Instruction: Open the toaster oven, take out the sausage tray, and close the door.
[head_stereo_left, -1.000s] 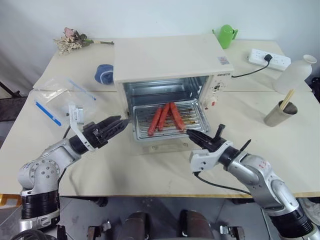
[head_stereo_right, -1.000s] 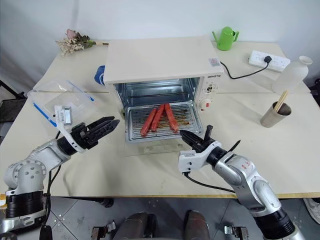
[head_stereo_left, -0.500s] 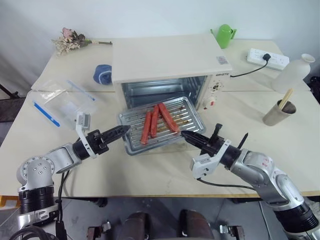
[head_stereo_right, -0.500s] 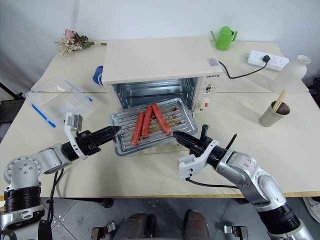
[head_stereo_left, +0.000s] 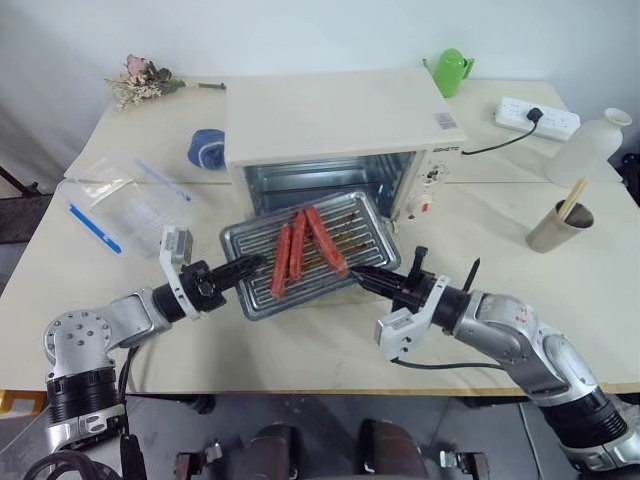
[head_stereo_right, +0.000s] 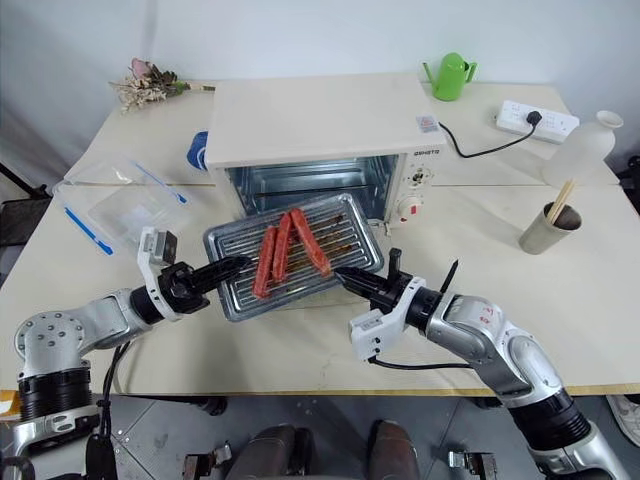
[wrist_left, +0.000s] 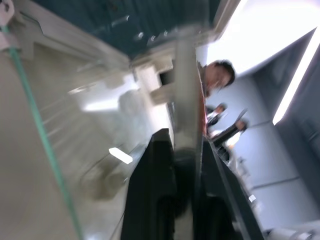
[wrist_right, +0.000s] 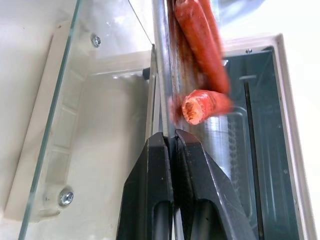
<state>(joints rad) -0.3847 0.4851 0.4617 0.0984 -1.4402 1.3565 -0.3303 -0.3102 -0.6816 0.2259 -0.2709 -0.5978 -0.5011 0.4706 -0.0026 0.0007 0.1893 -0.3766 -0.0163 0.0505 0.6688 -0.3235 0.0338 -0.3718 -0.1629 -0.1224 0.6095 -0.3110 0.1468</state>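
The cream-white toaster oven stands mid-table with its glass door folded down flat in front. The silver sausage tray, carrying three red sausages, hangs slightly tilted above the door, outside the oven's mouth. My left gripper is shut on the tray's left rim, with black fingers on either side of the edge. At the tray's front right rim my right gripper is shut on it too, its fingertips pinching the thin metal lip.
A clear plastic container with a blue strip lies at the left. Behind are a blue cloth, dried flowers and a green watering can. On the right are a power strip, a white bottle and a cup with chopsticks.
The tray has slid out of the oven toward me and to the left, off the door. My left gripper has rolled, reached the tray's left rim and shut on it.
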